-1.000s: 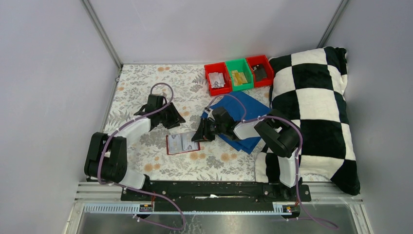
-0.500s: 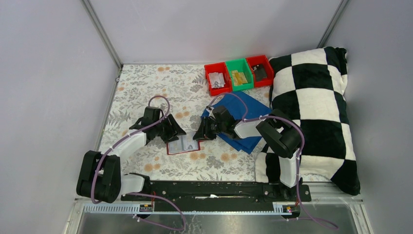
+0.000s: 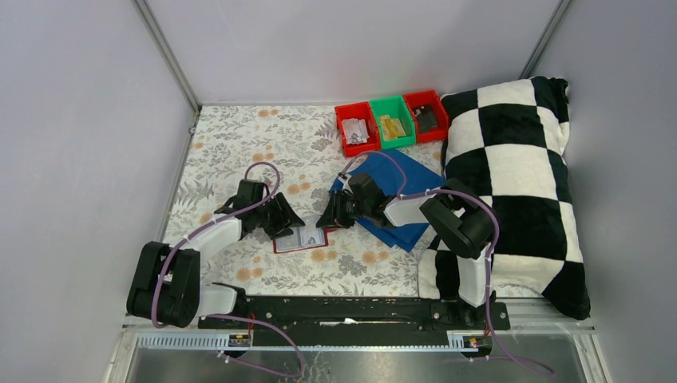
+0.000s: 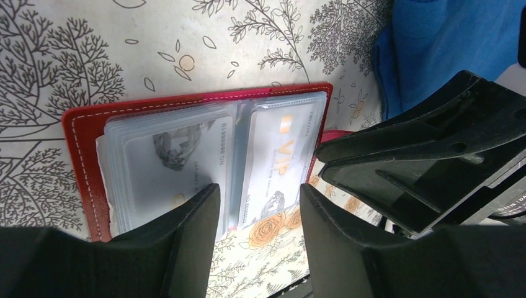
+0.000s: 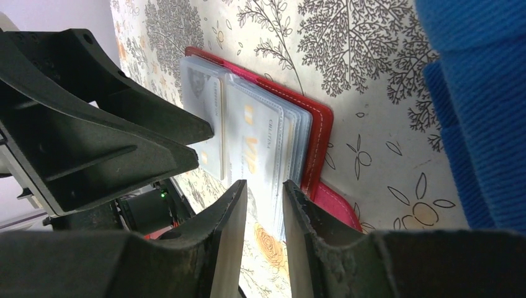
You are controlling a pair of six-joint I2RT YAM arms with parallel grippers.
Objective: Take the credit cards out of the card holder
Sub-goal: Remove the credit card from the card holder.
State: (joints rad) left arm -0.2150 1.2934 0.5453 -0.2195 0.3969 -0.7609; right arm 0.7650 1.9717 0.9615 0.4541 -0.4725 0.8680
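Overhanging card holder (image 4: 78, 162) edge, left tool (image 4: 257, 202)

Left gripper (image 3: 287, 227) partly covers the card holder (image 3: 313, 238); bins' (image 3: 374, 121) contents too small.

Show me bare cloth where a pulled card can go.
Free: floral cloth left of the bins; also the strip between card holder and base rail. Crowded: at the holder, where left gripper and right gripper meet.

Pale grey walls (image 3: 343, 48), floral tablecloth (image 3: 239, 144) (orange blossoms), black-and-white checkered pillow (image 3: 519, 175) at right, even light
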